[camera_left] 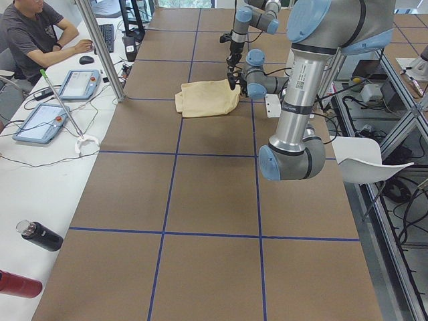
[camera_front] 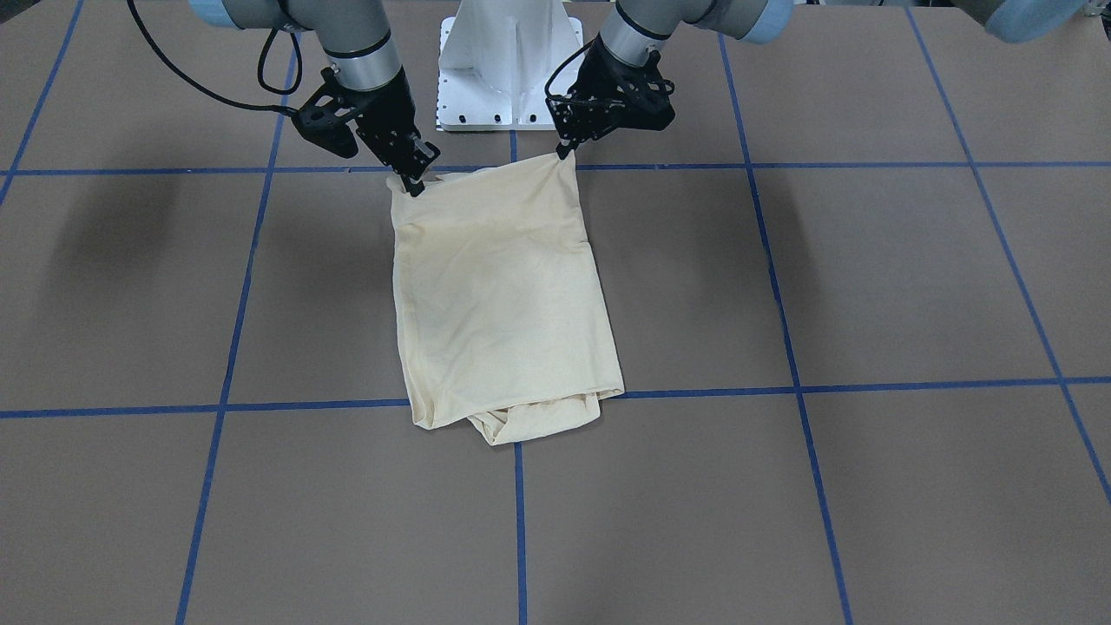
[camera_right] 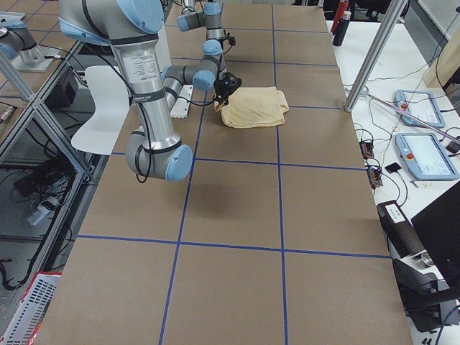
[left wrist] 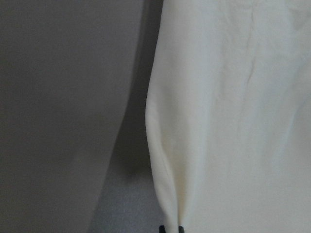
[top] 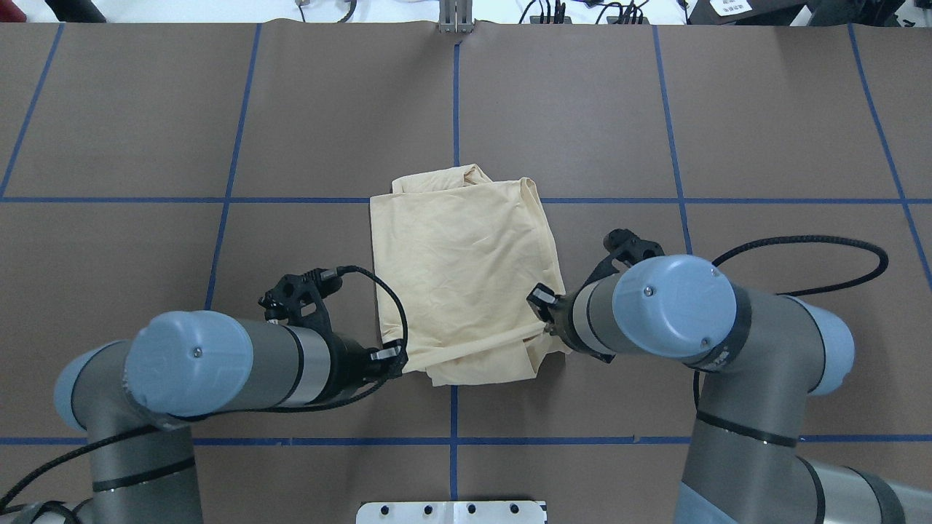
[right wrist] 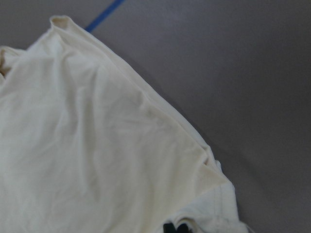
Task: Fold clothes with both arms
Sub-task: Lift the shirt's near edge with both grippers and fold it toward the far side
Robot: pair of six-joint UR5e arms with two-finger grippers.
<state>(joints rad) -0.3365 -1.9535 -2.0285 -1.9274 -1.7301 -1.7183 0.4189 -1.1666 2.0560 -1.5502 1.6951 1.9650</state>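
The pale yellow shirt [camera_front: 499,295] lies folded into a rough rectangle at the table's middle, plain side up; its print and neck label are hidden. My left gripper [camera_front: 564,152] is shut on the corner of the shirt's edge nearest the robot, also in the overhead view [top: 397,356]. My right gripper [camera_front: 415,182] is shut on the other near corner, also in the overhead view [top: 542,324]. That edge is raised a little and stretched between them. The far end [camera_front: 521,417] is bunched, with cloth sticking out underneath. The shirt fills about half of both wrist views [left wrist: 233,116] [right wrist: 97,160].
The white pedestal base [camera_front: 510,69] stands just behind the grippers. Blue tape lines [camera_front: 790,347] grid the brown table. An operator [camera_left: 33,33] sits at a side desk with tablets [camera_left: 40,124]. Bottles [camera_left: 40,235] lie on that desk; a white chair [camera_left: 371,157] is beside the table.
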